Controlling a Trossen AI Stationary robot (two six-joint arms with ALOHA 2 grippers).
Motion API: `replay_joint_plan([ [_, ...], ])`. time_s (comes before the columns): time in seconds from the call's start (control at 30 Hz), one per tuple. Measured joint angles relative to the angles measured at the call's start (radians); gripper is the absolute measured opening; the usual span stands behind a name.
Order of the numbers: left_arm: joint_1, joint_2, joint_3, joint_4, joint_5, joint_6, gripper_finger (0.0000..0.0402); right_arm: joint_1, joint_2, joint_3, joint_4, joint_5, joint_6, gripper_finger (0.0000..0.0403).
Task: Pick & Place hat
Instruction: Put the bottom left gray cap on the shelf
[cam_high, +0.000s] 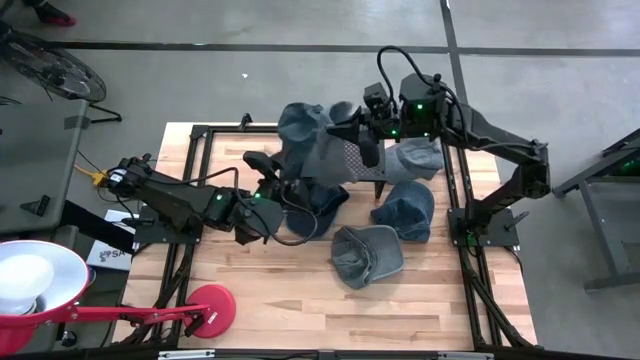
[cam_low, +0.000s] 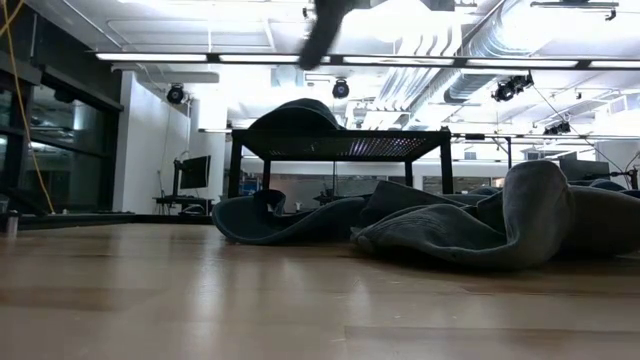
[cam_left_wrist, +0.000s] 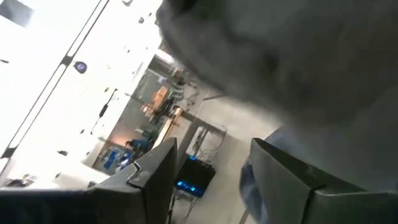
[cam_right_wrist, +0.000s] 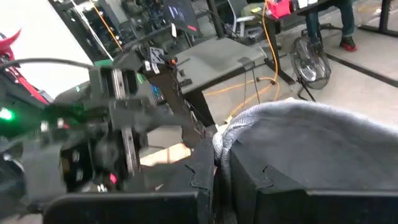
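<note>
A blue-grey denim hat (cam_high: 312, 140) hangs from my right gripper above a black mesh stand (cam_high: 357, 160) in the middle of the table; in the low view another hat (cam_low: 295, 113) sits on the stand's top. My right gripper (cam_high: 352, 128) comes in from the table's right and is shut on the hat (cam_right_wrist: 298, 137). My left gripper (cam_high: 268, 178) stands by the hat's left side, open, with its fingers (cam_left_wrist: 155, 177) roughly level and the hat (cam_left_wrist: 292, 56) looming close over them. My right gripper (cam_right_wrist: 217, 177) pinches the hat's edge (cam_right_wrist: 225, 142) between its two fingers, coming roughly level from the table's right side. The hat is held in the air above the stand's top. My left gripper: I cannot tell whether its open fingers touch the hat above them.
Several more denim hats lie on the table around the stand: one under it (cam_high: 318, 205), others to the right (cam_high: 405, 210), the near right (cam_high: 367, 255) and the far right (cam_high: 417, 157). A red lamp base (cam_high: 210, 306) sits at the near left corner.
</note>
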Motion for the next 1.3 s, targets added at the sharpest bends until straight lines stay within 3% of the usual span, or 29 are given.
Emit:
replay_joint_plan([
  [0.17,0.001,-0.043,0.000,-0.054,-0.044,-0.022,0.0204,-0.003,-0.038,0.000,-0.094,-0.015,0.002,0.0019],
  [0.3,0.001,-0.110,0.000,-0.126,0.007,-0.172,0.0204,-0.004,-0.057,0.000,-0.174,-0.095,-0.016,0.0019],
  [0.43,0.018,-0.184,0.000,-0.208,0.197,-0.385,0.0204,-0.005,-0.056,0.000,-0.229,-0.224,-0.060,0.0019],
  [0.57,0.073,-0.238,0.000,-0.270,0.491,-0.560,0.0204,-0.005,-0.049,0.000,-0.242,-0.327,-0.104,0.0019],
  [0.7,0.157,-0.249,0.001,-0.296,0.789,-0.649,0.0204,0.004,-0.049,0.000,-0.223,-0.414,-0.120,0.0019],
  [0.87,0.240,-0.227,0.001,-0.294,1.081,-0.703,0.0205,0.041,-0.049,0.000,-0.183,-0.486,-0.133,0.0019],
  [0.97,0.266,-0.196,0.001,-0.288,1.175,-0.731,0.0205,0.065,-0.049,0.000,-0.143,-0.496,-0.146,0.0019],
  [1.17,0.269,-0.155,0.001,-0.292,1.203,-0.761,0.0205,0.084,-0.049,0.000,-0.119,-0.496,-0.146,0.0019],
  [1.3,0.269,-0.145,0.000,-0.293,1.275,-0.788,0.0205,0.092,-0.049,0.000,-0.120,-0.496,-0.131,0.0019],
])
